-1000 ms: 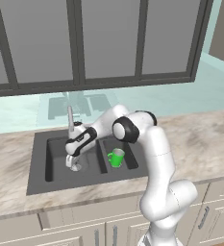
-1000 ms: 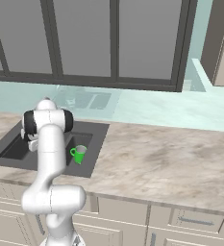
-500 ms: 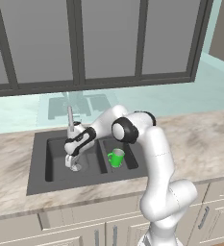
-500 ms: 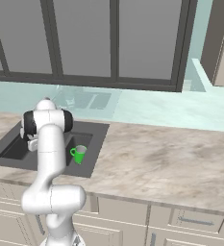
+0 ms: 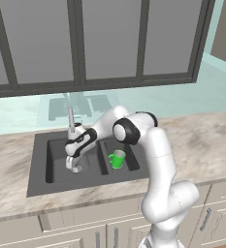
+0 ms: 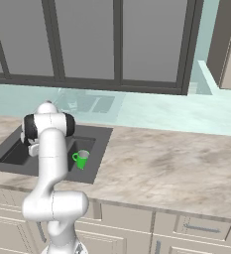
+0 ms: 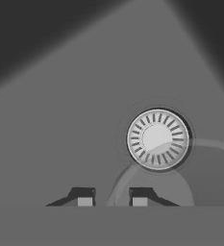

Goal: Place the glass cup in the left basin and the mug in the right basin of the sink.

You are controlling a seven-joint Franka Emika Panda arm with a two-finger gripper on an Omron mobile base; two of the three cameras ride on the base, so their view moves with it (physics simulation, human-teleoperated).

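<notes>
hand point(image 7: 112, 197): fingers slightly apart astride glass cup point(image 5: 73, 164) rim, grip unclear | cup: upright in left basin point(image 5: 58, 167) | mug point(image 5: 117, 159): right basin point(image 5: 129, 162)

- Lots of open room above the sink point(image 5: 39, 177), up to the windows point(image 5: 109, 41).
- Thin silver faucet point(image 5: 71, 119) standing at the back rim, in the way there.
- Low wall point(image 5: 101, 157) between the left basin point(image 5: 56, 167) and the right basin point(image 5: 134, 160).
- Glass cup point(image 5: 74, 163) taking floor in the left basin; drain point(image 7: 156, 139) just beside it.
- Green mug point(image 5: 117, 159) taking up a small part of the right basin.
- Counter point(image 6: 171, 168) flat and easy to cross.
</notes>
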